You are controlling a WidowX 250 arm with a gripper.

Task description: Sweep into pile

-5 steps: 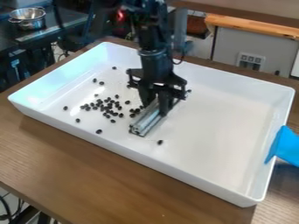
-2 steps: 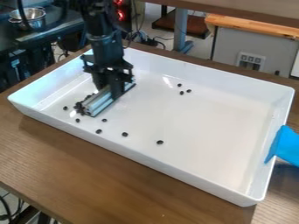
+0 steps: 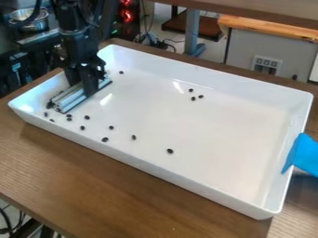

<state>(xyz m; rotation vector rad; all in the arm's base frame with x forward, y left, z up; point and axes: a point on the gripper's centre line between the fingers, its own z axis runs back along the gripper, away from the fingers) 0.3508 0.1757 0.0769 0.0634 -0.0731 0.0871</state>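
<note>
Gripper: the gripper hangs over the left end of the white tray.
Jaw state: clamped on the metal bar, a grooved length lying slantwise.
Bar position: low inside the tray, near its left wall; the near end points toward the tray's near left corner.
Dark beans: scattered on the tray floor. A loose row runs near the long near wall; some beans lie just beside the bar's near end. One bean lies near the far wall, and a group of three lies further right, apart from the row. One more lies at the row's right end.
Obstructions: the left wall stands close to the bar. The gripper and arm hide part of that wall and part of the bar.
Right side: a blue item overlaps the tray's right wall.
Support: brown wooden table under the tray.
Background, left: metal pot on a dark surface, partly behind the arm.
Background, centre: red lights, cables and an upright metal post.
Background, right: grey panel beneath a light wooden ledge.
</note>
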